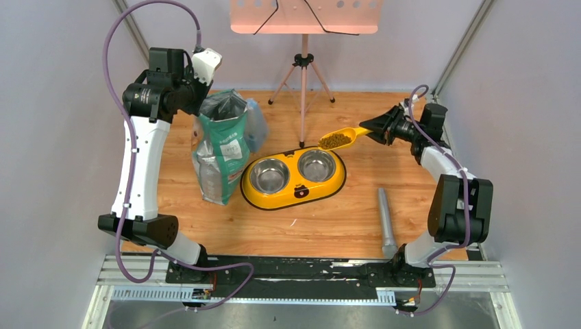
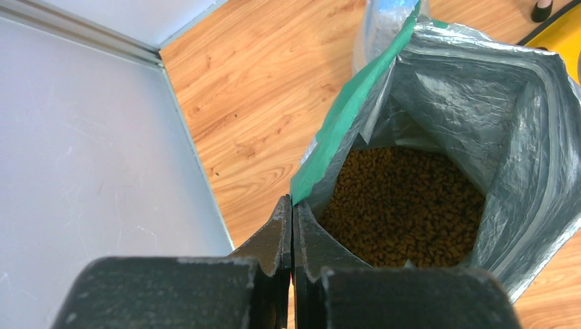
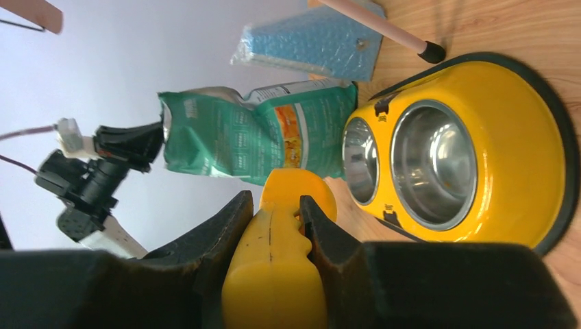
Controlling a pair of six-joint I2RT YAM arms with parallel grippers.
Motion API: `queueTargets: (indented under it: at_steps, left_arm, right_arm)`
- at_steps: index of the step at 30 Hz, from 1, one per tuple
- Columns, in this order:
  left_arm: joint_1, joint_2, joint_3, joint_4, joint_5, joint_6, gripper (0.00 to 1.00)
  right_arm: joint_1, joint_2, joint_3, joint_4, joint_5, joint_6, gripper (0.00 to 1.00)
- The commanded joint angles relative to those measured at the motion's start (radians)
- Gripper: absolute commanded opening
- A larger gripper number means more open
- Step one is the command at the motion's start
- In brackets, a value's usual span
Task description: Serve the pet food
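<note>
Yellow scoop [image 1: 340,139], loaded w/ kibble [image 1: 334,140], sits in R gripper [image 1: 375,129], jaws clamped on its handle. The load lies just ahead of the fingers, beside the far rim of the yellow dish [image 1: 284,200]. L gripper [image 2: 292,205], pinched shut on the bag [image 2: 342,116] rim, props it open, w/ more kibble below its tips. Step in hand: carry to dish. Next, prob.: bring scoop over nearer bowl [image 1: 316,165], then roll wrist to tip.

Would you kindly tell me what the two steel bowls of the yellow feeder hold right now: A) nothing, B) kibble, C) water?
A: both steel bowls show bare shiny metal; the pet food sits in the scoop held by the right gripper.
</note>
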Motion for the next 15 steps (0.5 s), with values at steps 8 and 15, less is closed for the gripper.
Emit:
queueTargets:
  at_steps: [8,15]
  left_arm:
    - [0.01,-0.061,0.013,0.182,-0.008,-0.023,0.0]
    - [0.01,-0.089,-0.009,0.208,-0.007,-0.02,0.0]
  right_arm:
    - [-0.021,0.043,0.021,-0.121,0.03,-0.394,0.0]
    - [0.018,0.042,0.072,-0.265,0.188,-0.551,0.0]
